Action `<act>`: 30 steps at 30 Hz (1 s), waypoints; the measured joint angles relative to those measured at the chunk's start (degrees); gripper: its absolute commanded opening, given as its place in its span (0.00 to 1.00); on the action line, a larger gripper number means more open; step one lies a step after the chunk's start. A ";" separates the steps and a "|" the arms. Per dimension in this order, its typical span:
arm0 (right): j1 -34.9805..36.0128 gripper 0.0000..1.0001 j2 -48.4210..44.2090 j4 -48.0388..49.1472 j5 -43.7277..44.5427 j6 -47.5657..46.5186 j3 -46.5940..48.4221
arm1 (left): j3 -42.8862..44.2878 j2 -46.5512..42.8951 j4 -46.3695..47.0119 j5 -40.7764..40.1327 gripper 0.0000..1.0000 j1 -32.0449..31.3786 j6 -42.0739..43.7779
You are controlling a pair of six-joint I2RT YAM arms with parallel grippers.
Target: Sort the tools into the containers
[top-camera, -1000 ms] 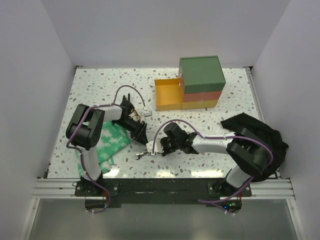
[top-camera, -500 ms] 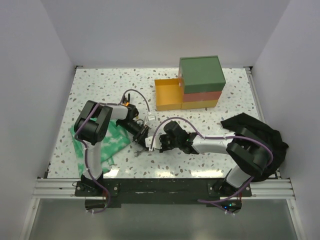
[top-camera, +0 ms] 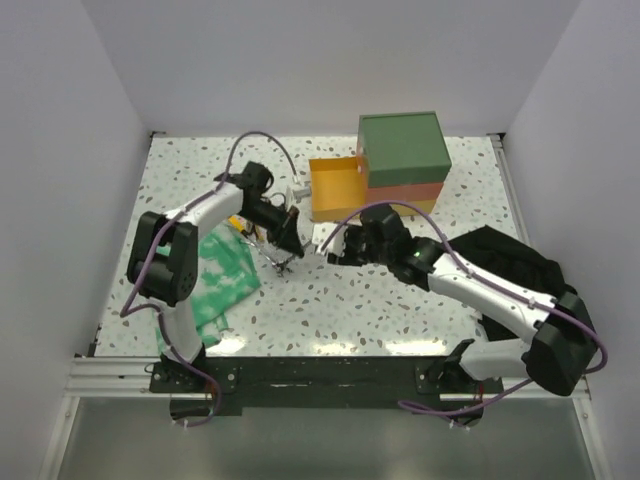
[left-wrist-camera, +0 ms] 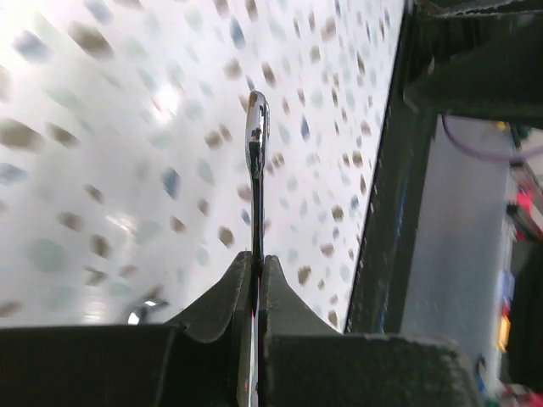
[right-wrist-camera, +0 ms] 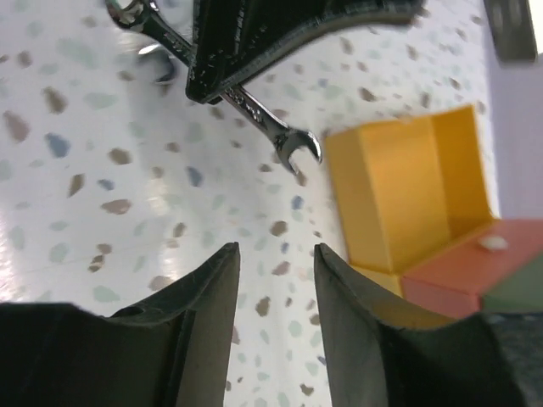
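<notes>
My left gripper (left-wrist-camera: 256,259) is shut on a thin silver wrench (left-wrist-camera: 256,161), which sticks out edge-on past the fingertips above the speckled table. From above, that gripper (top-camera: 287,240) hangs left of the open yellow drawer (top-camera: 335,190), with the wrench (top-camera: 281,263) below it. My right gripper (right-wrist-camera: 276,250) is open and empty, close to the right of the wrench (right-wrist-camera: 273,129). The top view shows it (top-camera: 333,247) just in front of the containers (top-camera: 403,160): green top, red-orange middle, yellow bottom.
A green-and-white cloth (top-camera: 225,282) lies at the left under the left arm, with a small orange item (top-camera: 236,222) at its far edge. A black cloth (top-camera: 515,265) is heaped at the right. The yellow drawer (right-wrist-camera: 407,195) stands pulled out to the left.
The left gripper shut on the wrench and carried it up and back toward the drawers. The right gripper let go of it, opened and rose back toward the containers.
</notes>
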 measured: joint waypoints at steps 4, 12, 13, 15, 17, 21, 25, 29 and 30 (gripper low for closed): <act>-4.24 0.50 0.92 -0.74 4.76 6.36 6.40 | 8.13 -2.16 10.25 -0.61 0.00 3.02 -11.85; -9.11 0.52 9.22 -0.37 9.57 17.14 10.93 | 15.10 4.90 45.27 -8.57 0.00 3.48 -45.79; -9.64 0.52 9.84 -0.15 9.90 18.08 10.93 | 17.07 7.37 48.46 -9.51 0.00 3.17 -48.83; -10.69 0.52 10.60 0.70 10.25 19.58 10.93 | 19.80 12.04 54.88 -11.10 0.00 2.62 -54.77; -11.69 0.52 10.97 1.49 10.93 20.83 10.95 | 21.59 16.17 58.64 -12.61 0.00 1.99 -58.55; -13.73 0.53 11.10 1.75 11.34 23.08 11.58 | 23.65 22.16 60.52 -15.52 0.14 0.55 -61.94; -14.95 0.53 11.21 1.73 11.34 24.65 13.00 | 22.36 23.74 61.02 -16.96 0.46 -0.63 -64.65; -15.04 0.53 11.69 1.81 11.06 25.57 14.60 | 21.94 23.58 61.40 -16.98 0.58 -1.05 -66.01; -15.04 0.53 11.82 1.88 10.78 25.68 14.80 | 22.01 23.39 61.44 -16.96 0.59 -0.96 -66.20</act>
